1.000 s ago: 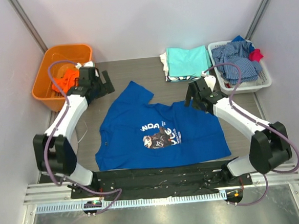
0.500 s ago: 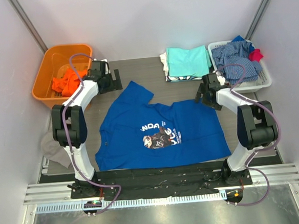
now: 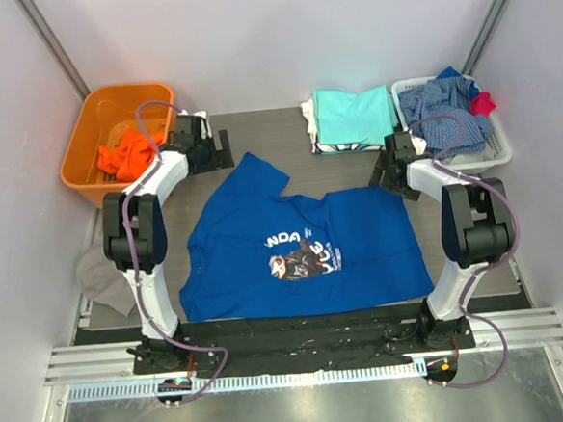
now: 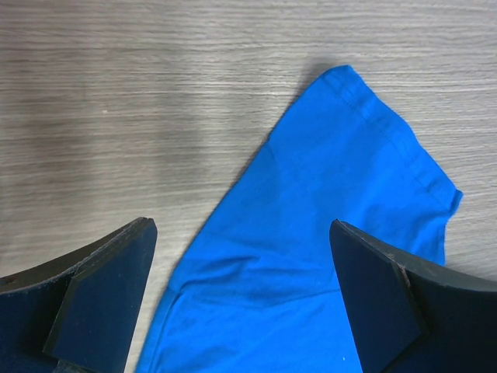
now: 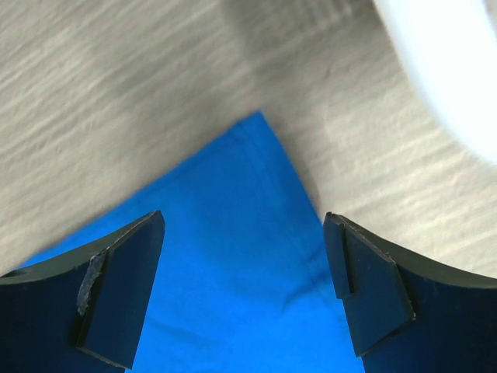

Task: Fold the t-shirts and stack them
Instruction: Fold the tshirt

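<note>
A royal blue t-shirt (image 3: 303, 248) with a white-and-dark chest print lies spread flat on the table. My left gripper (image 3: 216, 150) hovers open at its far left sleeve. In the left wrist view that sleeve (image 4: 326, 186) lies beneath the open gripper (image 4: 239, 229). My right gripper (image 3: 386, 173) hovers open over the shirt's far right corner (image 5: 241, 264), which shows between the spread fingers of the gripper (image 5: 245, 221). Folded t-shirts, aqua on top (image 3: 353, 116), are stacked at the back. An orange t-shirt (image 3: 123, 156) lies in the orange bin (image 3: 82, 128).
A white basket (image 3: 471, 162) at the back right holds the blue-and-white checked garment (image 3: 440, 103) and a red cloth (image 3: 484, 102); its rim (image 5: 443, 70) is close to my right gripper. A grey cloth (image 3: 101, 279) lies at the left table edge.
Both arms have come down. The left gripper moved right to the sleeve; the right gripper moved back and right to the shirt's far corner. Both stayed open.
</note>
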### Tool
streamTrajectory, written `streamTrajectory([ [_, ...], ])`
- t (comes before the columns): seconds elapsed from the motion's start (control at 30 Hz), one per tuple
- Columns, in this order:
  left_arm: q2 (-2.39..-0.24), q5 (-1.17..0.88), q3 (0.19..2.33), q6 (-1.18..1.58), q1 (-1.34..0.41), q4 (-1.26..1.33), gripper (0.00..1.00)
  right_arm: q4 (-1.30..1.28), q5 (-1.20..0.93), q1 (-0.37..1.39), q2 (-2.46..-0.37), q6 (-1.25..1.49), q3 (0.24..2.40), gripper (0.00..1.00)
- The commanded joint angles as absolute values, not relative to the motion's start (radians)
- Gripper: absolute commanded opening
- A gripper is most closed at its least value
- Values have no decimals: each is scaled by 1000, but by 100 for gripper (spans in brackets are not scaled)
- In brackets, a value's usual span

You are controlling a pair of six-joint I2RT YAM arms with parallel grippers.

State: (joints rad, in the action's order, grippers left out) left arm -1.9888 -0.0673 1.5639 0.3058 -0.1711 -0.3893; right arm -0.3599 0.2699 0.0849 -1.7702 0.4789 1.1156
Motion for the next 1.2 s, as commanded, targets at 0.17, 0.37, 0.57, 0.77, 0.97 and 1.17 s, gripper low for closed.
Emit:
streamTrajectory([
  [0.17, -2048, -126, 1611, 298, -178, -308, 100, -291, 408, 87, -1908, 419, 1265, 92],
  [0.37, -2063, -133, 1617, 296, -178, -301, 100, -276, 434, 86, -1977, 400, 1325, 92],
  [0.57, -2063, -132, 1617, 298, -178, -304, 100, -278, 422, 84, -1990, 411, 1309, 90],
  [0.77, -2071, -133, 1623, 301, -178, -307, 100, -278, 413, 83, -1994, 416, 1281, 76],
  [0.97, -2075, -133, 1620, 296, -176, -310, 100, -293, 396, 78, -2006, 413, 1287, 53],
  [1.17, -2072, -120, 1614, 285, -176, -314, 100, -308, 364, 78, -2016, 408, 1289, 31],
])
